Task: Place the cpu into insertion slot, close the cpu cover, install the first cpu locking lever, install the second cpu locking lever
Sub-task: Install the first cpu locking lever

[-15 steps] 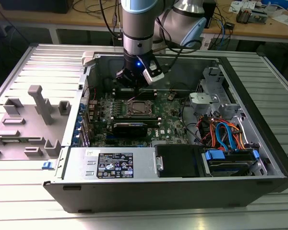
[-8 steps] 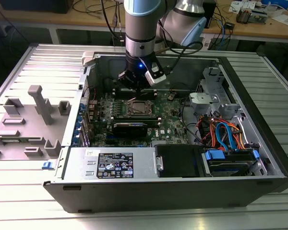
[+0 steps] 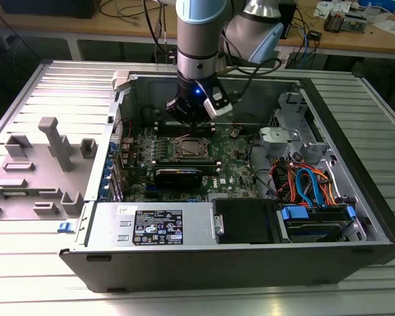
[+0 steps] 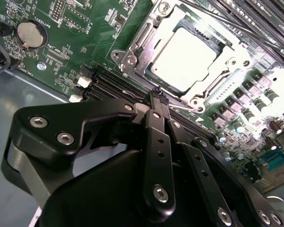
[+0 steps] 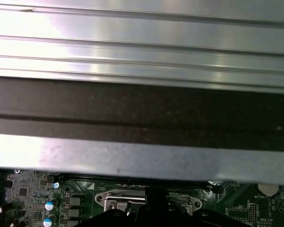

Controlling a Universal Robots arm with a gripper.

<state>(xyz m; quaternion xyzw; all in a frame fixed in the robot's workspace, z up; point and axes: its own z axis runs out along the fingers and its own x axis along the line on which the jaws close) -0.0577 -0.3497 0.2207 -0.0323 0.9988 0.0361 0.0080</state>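
Observation:
The cpu [image 4: 184,59] lies flat in the insertion slot [image 3: 187,149] on the green motherboard, its silvery top bright in the second wrist view. The cpu cover [image 4: 137,45], a silver frame with a square window, lies down around the chip. My gripper [image 4: 157,96] hangs just above the socket's edge with its two black fingers pressed together and nothing between them. The tips sit close to a thin lever rod [image 4: 185,106] along that edge. In the exterior view the gripper [image 3: 192,122] hovers over the far side of the socket. The socket frame [image 5: 128,198] also shows in the first wrist view.
The open computer case [image 3: 355,164] walls in the motherboard on all sides. Long black memory slots [image 4: 255,23] flank the socket, and a black graphics card [image 3: 178,176] lies in front of it. A drive bay with orange and blue cables [image 3: 309,187] fills the exterior view's right.

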